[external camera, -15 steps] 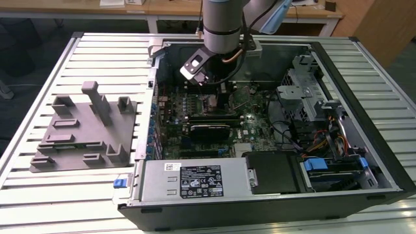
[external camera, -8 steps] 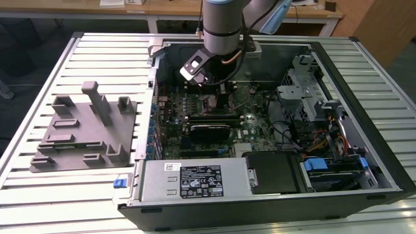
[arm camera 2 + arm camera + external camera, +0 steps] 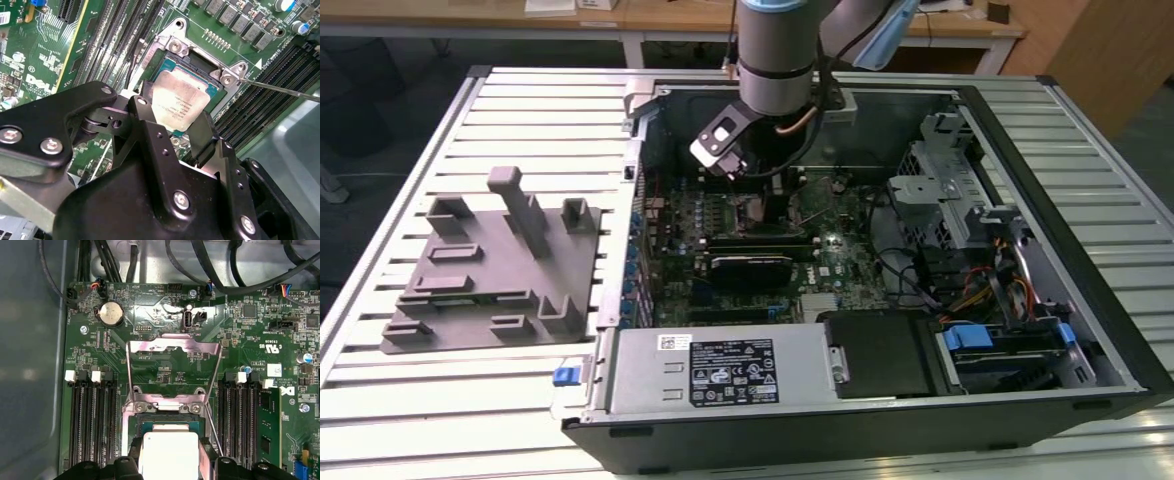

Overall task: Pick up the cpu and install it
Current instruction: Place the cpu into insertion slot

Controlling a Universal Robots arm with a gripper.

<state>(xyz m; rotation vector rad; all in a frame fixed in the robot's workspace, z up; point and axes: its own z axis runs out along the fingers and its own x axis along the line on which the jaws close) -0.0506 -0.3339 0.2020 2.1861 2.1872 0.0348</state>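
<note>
The computer case [image 3: 854,432] lies open on its side on the slatted desk [image 3: 454,420]. A grey fixture block [image 3: 494,270] with upright posts stands on the desk just beside the case, on the exterior view's left. The arm [image 3: 774,50] reaches down from the far side into the case, above the green mainboard [image 3: 841,250].

The end effector [image 3: 172,112] is closed on the cpu [image 3: 180,102]. Its two black fingers [image 3: 202,135] press against opposite edges of the pale silver chip. In both wrist views the cpu is held flat, directly over the open socket [image 3: 200,65]. Parts of the socket's frame show around the chip's edges. It cannot be told whether the chip is fully seated or just above the socket.

In the first wrist view the cpu [image 3: 169,455] sits between the end effector [image 3: 169,467] fingertips. The socket's hinged metal plate [image 3: 172,347] stands raised on the far side of the chip. The thin metal lever [image 3: 280,89] is released and angles away from the socket. Dark memory slots [image 3: 92,420] run alongside the socket.
</note>
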